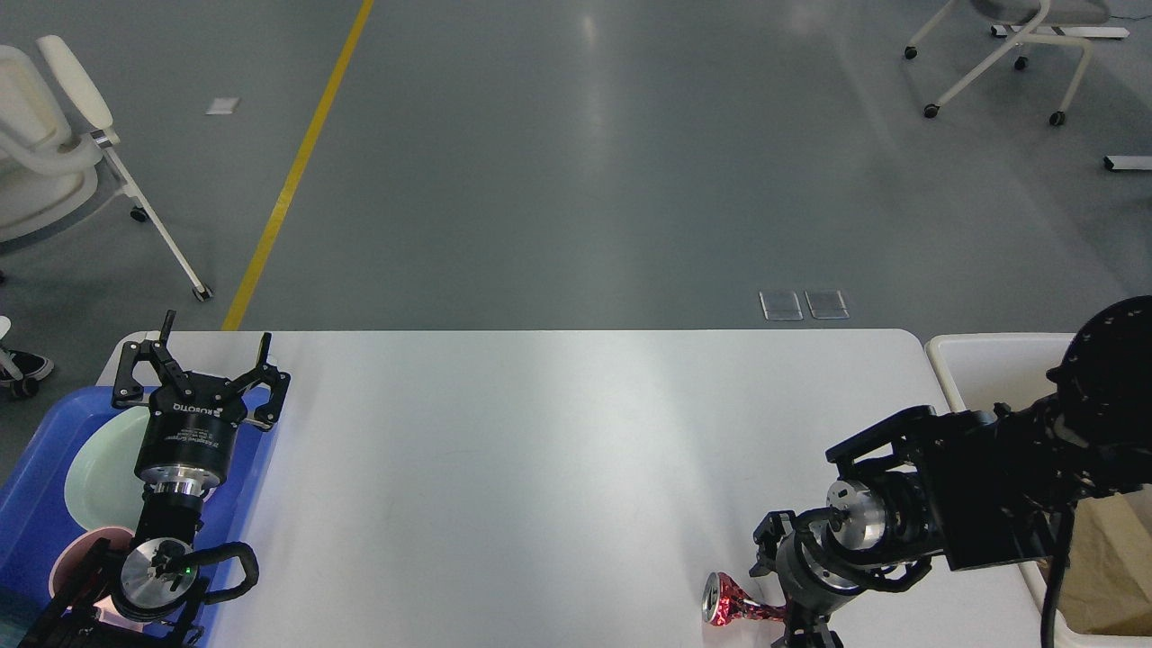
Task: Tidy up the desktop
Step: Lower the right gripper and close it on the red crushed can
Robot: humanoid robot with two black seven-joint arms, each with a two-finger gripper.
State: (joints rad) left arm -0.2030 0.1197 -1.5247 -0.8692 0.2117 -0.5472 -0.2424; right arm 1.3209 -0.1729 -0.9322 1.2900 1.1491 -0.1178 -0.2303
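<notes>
The white desktop (pixel 540 468) fills the lower half of the head view. A crushed red can (pixel 731 608) lies on its side near the front edge at the right. My right gripper (pixel 799 630) points down at the can's right end. Its fingers are dark and cut off by the bottom edge, so I cannot tell whether they hold the can. My left gripper (pixel 202 358) is open and empty, with its fingers spread, above the far part of a blue tray (pixel 36 486).
The blue tray at the desktop's left end holds a pale green plate (pixel 101 468) and a pink cup (pixel 72 558). A cream-white bin (pixel 981 369) stands off the right end, with brown paper (pixel 1109 567) in it. Chairs stand on the floor beyond.
</notes>
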